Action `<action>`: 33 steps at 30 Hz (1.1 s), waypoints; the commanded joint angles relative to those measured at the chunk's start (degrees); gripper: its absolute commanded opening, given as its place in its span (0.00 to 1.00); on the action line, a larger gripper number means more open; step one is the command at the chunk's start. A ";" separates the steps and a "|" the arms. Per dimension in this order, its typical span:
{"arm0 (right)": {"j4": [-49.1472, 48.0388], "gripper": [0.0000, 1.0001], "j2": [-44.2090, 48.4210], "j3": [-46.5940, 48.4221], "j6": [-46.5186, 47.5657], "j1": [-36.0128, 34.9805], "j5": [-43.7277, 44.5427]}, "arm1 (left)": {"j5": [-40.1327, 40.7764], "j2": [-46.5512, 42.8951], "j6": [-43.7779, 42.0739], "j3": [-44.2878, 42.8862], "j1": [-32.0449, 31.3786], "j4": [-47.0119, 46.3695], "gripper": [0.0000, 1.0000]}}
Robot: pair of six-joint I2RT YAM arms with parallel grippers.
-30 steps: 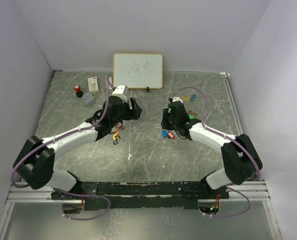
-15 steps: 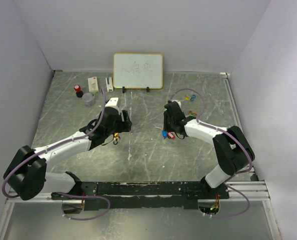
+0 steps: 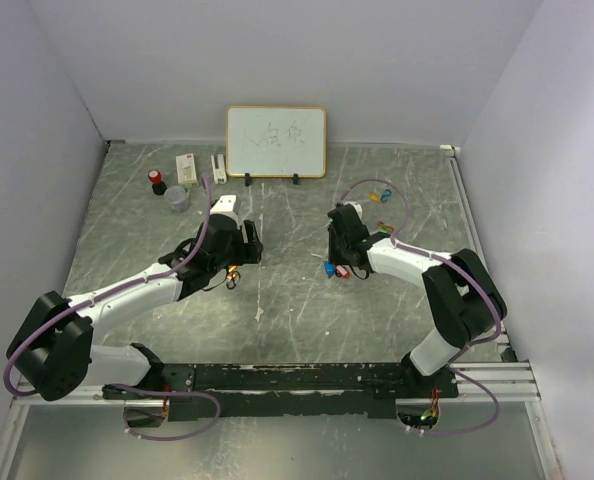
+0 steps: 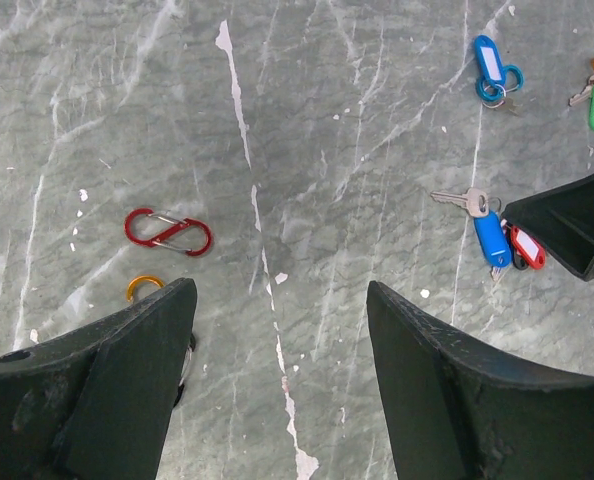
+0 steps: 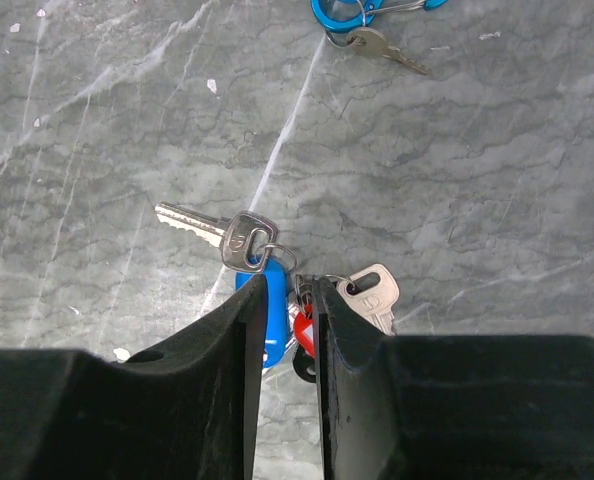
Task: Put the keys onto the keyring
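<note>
Spread-wide left pincer [image 4: 277, 300] above counter [image 4: 377, 150] near red clip [image 4: 168, 231]; right pincer [image 5: 289, 285] nearly pressed together at keys [image 5: 245, 243], grip unclear.

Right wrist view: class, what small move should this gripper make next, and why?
Probably finish closing. The right gripper stands nearly shut astride the red key tag, between the blue key tag and a silver key; a firm grip isn't evident.

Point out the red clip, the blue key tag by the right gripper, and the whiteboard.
red clip [image 4: 167, 232], left wrist view, its middle crossing.
blue key tag [image 4: 489, 240], left wrist view, its plastic body.
whiteboard [image 3: 276, 141], top external view, its white face.
</note>
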State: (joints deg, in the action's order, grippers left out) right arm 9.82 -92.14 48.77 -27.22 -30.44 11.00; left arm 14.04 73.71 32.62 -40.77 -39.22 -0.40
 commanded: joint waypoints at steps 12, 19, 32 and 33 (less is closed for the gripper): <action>0.22 0.16 -1.37 -0.27 -0.29 0.51 1.02 | 1.33 -1.29 0.07 0.41 -0.15 0.28 0.80; 0.77 0.11 -1.26 -0.18 -0.38 0.56 1.39 | 1.60 -1.47 -0.02 0.53 -0.15 0.28 0.79; 1.85 0.00 -0.92 0.46 -0.28 0.55 2.55 | 1.94 -1.48 -0.06 0.43 -0.15 0.48 0.80; 2.39 0.00 -0.05 0.84 -0.20 0.39 3.33 | 1.95 -1.51 -0.02 0.36 -0.15 0.49 0.79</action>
State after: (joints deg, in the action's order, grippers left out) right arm 10.70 -93.49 48.73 -27.27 -30.06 11.55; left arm 14.96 73.69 32.60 -40.75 -39.22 -0.32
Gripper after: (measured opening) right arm 0.013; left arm 0.795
